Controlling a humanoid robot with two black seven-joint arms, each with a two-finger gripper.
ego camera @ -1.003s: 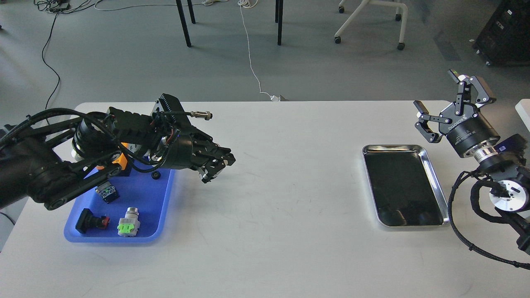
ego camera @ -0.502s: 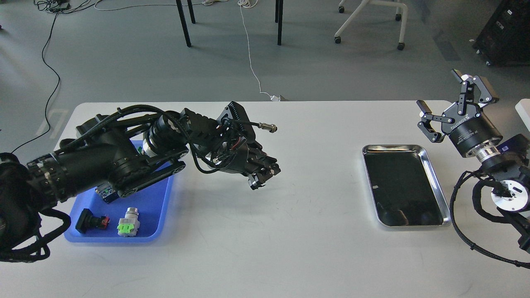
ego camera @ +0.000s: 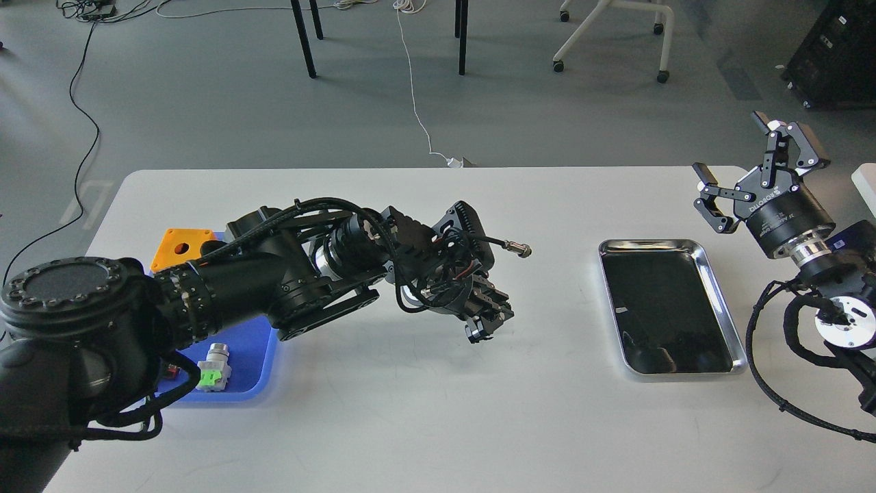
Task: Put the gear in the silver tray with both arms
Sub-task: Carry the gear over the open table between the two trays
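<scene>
The silver tray (ego camera: 647, 243) lies on the right part of the white table, and its dark floor holds nothing. My left gripper (ego camera: 483, 330) hangs over the table's middle, left of the tray, pointing down. Its fingers are pressed together. They are dark, and no gear shows between them. My right gripper (ego camera: 731, 145) is open and empty, raised above the far right corner of the tray and pointing up and away. No gear shows anywhere in the view.
A blue plastic tray (ego camera: 254, 350) at the left is mostly hidden by my left arm. It holds a silver and green part (ego camera: 213, 370). An orange plate (ego camera: 181, 246) sits at its far end. Chair and table legs stand on the floor beyond the table.
My left arm has swung right from over the blue tray to the table's middle, its fingers staying together. The right gripper has stayed in place and open.
</scene>
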